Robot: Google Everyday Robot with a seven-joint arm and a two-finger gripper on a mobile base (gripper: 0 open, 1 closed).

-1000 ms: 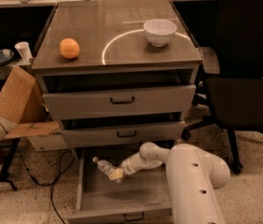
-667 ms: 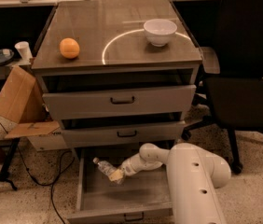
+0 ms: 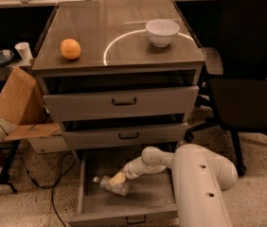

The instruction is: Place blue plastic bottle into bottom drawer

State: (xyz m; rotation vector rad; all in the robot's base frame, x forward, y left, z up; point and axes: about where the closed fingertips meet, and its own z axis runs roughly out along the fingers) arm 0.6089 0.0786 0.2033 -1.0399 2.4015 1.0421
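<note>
Down in the one bottom drawer (image 3: 158, 198), one gripper (image 3: 118, 178) at one blue plastic bottle (image 3: 110, 185), grip unclear.

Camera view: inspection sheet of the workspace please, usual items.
Surface: cabinet top, glossy.
Job's things: blue plastic bottle lying in the open bottom drawer.
Clutter: orange and white bowl on the cabinet top.
Grippers: claw inside the bottom drawer, at the bottle.
Cables: black cable on the floor, left of the cabinet.
Surroundings: cardboard box left, black chair right.
</note>
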